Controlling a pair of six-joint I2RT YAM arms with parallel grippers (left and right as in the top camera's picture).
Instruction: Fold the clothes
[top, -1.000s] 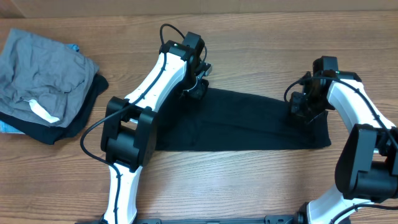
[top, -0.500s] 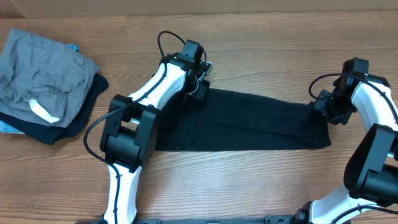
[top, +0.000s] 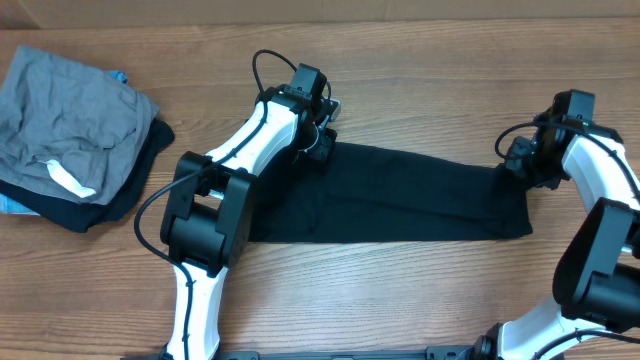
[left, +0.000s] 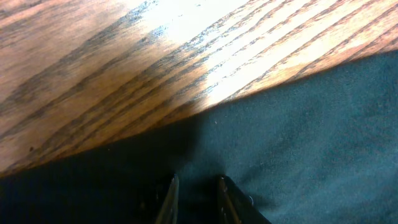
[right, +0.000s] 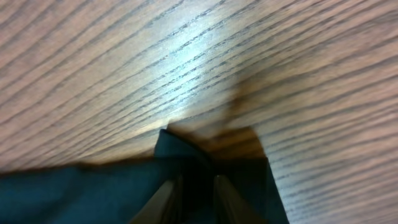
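Overhead view: black T-shirt (top: 400, 195) lying as a long flat band across the centre of the frame, one gripper at each upper corner.

Left gripper (top: 318, 146) at the band's upper left corner; in the left wrist view its fingers (left: 168, 200) stand close together over black cloth with a narrow gap between them, and whether cloth is nipped cannot be told; right gripper (top: 518, 160) at the upper right corner, its fingers (right: 163, 198) closing over a raised edge of the fabric, bare table (right: 186, 56) beyond; grey garment (top: 70, 100) atop a dark garment (top: 135, 195) in the upper left of the frame, well apart from the band; step judged: taking hold of the upper long edge for a lengthwise fold; next move calls for both corners to be lifted together, carried level toward the lower edge and laid edge on edge, without dragging the layer beneath.
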